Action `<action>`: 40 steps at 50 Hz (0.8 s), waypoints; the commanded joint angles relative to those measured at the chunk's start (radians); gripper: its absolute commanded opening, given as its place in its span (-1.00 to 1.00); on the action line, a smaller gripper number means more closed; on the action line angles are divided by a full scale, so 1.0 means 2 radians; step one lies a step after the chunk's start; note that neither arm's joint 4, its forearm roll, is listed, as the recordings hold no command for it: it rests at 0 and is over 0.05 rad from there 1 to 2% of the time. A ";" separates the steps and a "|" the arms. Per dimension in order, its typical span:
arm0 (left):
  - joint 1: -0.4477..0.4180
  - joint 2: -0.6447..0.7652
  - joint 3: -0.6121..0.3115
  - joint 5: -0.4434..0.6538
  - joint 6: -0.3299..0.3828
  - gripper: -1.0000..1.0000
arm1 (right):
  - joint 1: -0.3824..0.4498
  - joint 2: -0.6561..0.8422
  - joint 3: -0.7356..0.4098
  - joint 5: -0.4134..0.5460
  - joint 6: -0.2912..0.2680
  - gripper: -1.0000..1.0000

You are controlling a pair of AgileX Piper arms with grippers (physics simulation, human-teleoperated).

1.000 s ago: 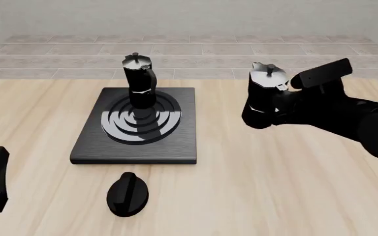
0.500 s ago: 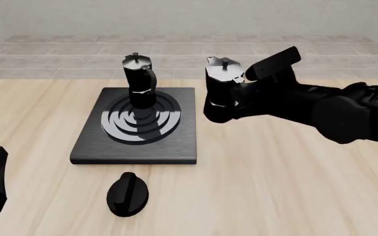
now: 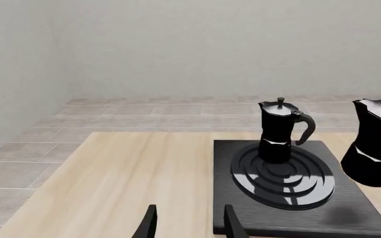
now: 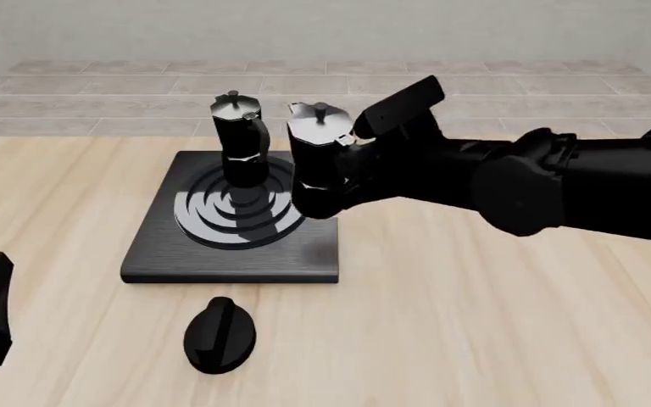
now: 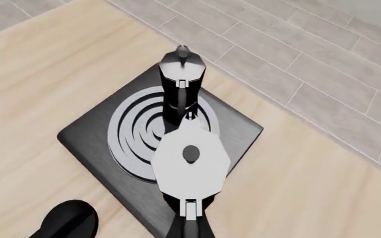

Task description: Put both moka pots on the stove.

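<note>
Black second moka pot [image 4: 318, 161] carried over the stove's right edge, one pot already on the burner.

Step in hand, as I judge it, is delivery of the second pot: the first moka pot [image 4: 238, 140] stands upright on the burner rings [image 4: 238, 206] of the stove [image 4: 167, 254], and the right gripper [image 4: 354, 161] is clamped on the carried pot's handle side, holding it off the slab, just beside its twin. In the right wrist view its silvery lid [image 5: 189, 157] hangs above the stove's near-right part. The next move calls for carrying it further left over the stove, still held up, without nudging the standing pot, then lowering and releasing. The left gripper [image 3: 187, 223] hovers low over the worktop [image 4: 507, 322], jaws apart and holding nothing, well clear of both pots; a black oval knob [image 4: 220, 335] lies in front of the stove.
</note>
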State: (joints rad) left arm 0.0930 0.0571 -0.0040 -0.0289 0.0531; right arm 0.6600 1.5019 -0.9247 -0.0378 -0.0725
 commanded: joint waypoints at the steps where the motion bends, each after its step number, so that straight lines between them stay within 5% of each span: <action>1: 0.000 -0.001 0.000 0.000 0.000 1.00 | 0.029 0.008 -0.037 0.007 0.011 -1.00; 40: 0.000 0.000 0.000 0.000 -0.001 1.00 | 0.068 0.076 -0.089 -0.019 0.019 -1.00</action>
State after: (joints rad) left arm 0.0931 0.0544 -0.0035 -0.0254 0.0525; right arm 0.7881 1.6286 -1.0460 -0.0497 -0.0326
